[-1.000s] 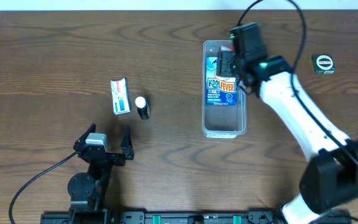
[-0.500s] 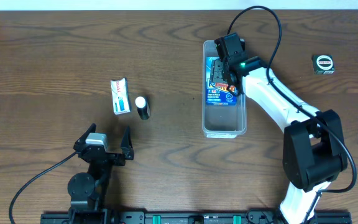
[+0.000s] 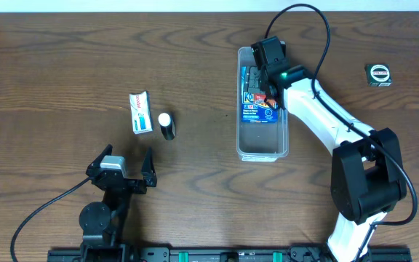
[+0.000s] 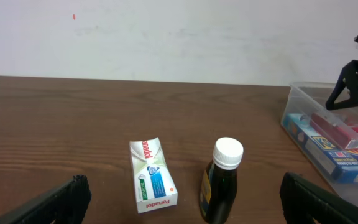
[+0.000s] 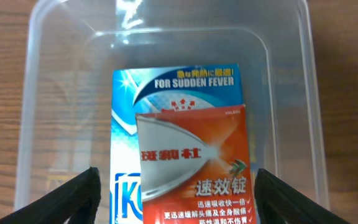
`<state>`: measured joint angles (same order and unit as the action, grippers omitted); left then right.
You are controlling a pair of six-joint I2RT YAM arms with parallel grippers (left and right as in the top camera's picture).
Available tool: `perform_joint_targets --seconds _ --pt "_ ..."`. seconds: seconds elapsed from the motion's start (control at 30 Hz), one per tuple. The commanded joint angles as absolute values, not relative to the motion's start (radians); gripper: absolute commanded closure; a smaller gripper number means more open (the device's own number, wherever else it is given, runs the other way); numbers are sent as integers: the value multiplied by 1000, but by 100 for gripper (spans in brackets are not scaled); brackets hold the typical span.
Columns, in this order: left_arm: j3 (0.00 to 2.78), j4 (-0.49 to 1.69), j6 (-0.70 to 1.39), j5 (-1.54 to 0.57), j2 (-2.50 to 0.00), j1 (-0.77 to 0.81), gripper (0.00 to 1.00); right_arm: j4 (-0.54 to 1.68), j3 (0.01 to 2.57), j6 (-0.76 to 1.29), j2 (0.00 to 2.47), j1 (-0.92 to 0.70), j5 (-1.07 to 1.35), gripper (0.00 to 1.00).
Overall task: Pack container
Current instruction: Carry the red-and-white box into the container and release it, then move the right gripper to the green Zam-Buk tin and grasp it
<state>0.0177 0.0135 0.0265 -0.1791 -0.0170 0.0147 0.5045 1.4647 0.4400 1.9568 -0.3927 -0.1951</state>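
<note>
**A:** Where is the container (image 3: 262,143) sitting?

**B:** It is lying on the wooden table (image 3: 49,58), right of centre, with its long side running away from the robot. A blue KoolFever box (image 3: 256,110) is lying flat in its far half. A red packet (image 5: 194,162) with Chinese print is resting on top of that box and covering part of it. The near half is showing only bare plastic.

**A:** What is the right gripper (image 5: 178,186) doing?

**B:** It is hovering over the far end of the container and pointing down at the red packet. Its fingers are spread wide, one at each lower corner of the wrist view, and they are gripping nothing.

**A:** And the left gripper (image 3: 124,166)?

**B:** It is hovering near the front edge of the table, well away from the container. Its jaws are standing wide apart with nothing between them, and it is facing the loose items.

**A:** Which items?

**B:** A white Panadol box (image 4: 152,176) is lying flat. Just beside it on the right, a dark bottle (image 4: 220,183) with a white cap is standing upright. A small dark green box (image 3: 378,73) is sitting by itself near the far right corner.
</note>
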Motion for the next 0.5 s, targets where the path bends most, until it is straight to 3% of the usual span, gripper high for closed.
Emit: perform_joint_targets --seconds 0.0,0.2,0.47 --pt "4 52 31 -186 -18 10 2 502 1557 378 1885 -385 -206 18" --pt "4 52 31 -186 -18 10 2 513 1671 152 1750 -268 -214 13" --pt "4 52 31 -186 -18 10 2 639 1673 -202 1730 67 -124 4"
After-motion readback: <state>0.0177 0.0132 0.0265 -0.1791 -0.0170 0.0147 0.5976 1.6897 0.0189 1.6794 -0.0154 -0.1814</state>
